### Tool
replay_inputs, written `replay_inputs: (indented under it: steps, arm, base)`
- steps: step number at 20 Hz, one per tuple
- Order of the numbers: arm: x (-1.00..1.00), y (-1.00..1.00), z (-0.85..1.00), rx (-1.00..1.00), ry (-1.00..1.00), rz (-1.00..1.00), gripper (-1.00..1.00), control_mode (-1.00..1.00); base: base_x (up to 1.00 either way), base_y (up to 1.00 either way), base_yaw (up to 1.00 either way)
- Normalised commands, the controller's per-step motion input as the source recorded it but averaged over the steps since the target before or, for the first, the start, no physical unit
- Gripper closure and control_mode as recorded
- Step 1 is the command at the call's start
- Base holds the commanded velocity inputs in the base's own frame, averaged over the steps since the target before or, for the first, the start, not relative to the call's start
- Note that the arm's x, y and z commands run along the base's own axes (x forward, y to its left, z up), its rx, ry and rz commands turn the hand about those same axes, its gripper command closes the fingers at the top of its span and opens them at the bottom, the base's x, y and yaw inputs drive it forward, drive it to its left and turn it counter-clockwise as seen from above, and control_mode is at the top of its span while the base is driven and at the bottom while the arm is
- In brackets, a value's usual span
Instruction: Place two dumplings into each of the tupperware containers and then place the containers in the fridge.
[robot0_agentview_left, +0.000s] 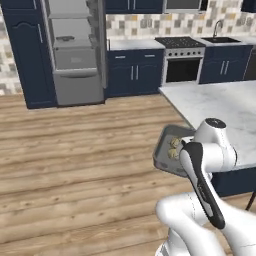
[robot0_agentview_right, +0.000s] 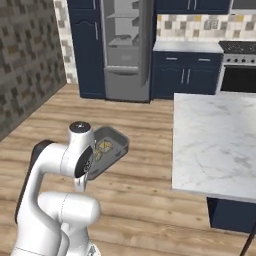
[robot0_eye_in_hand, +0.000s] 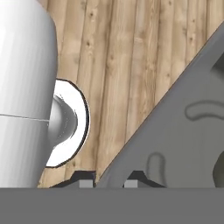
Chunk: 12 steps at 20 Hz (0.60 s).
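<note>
One dark grey tupperware container (robot0_agentview_left: 160, 159) hangs tilted in the air above the wooden floor, left of the island. Two tan dumplings (robot0_agentview_left: 174, 148) lie in it, side by side. From the right, the same container (robot0_agentview_right: 118, 138) and dumplings (robot0_agentview_right: 104, 146) show just beyond the arm's wrist. In the hand view my gripper (robot0_eye_in_hand: 109, 177) is shut on the container (robot0_eye_in_hand: 183, 131), whose grey surface runs up to the right from between the fingertips (robot0_eye_in_hand: 83, 176). The fridge (robot0_agentview_left: 75, 55) stands open across the floor, its grey shelves and drawers showing (robot0_agentview_right: 122, 45).
A white marble island counter (robot0_agentview_left: 220, 102) stands to the right (robot0_agentview_right: 215, 135). Navy cabinets (robot0_agentview_left: 134, 70) and a steel oven (robot0_agentview_left: 182, 62) line the back wall. Wooden floor (robot0_agentview_left: 80, 150) lies between me and the fridge. A stone wall (robot0_agentview_right: 25, 65) bounds the left.
</note>
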Motion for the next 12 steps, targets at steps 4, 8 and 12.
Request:
replay_inputs:
  steps: [4, 8, 12]
  arm:
    - [0.00, 0.00, 0.00, 0.00, 0.00, 0.00, 1.00, 1.00]
    - [0.00, 0.00, 0.00, 0.00, 0.00, 0.00, 1.00, 1.00]
    - [0.00, 0.00, 0.00, 0.00, 0.00, 0.00, 1.00, 1.00]
  base:
    - [0.85, 0.71, -0.02]
    - [0.98, 0.56, 0.00]
    - [0.99, 0.45, 0.00]
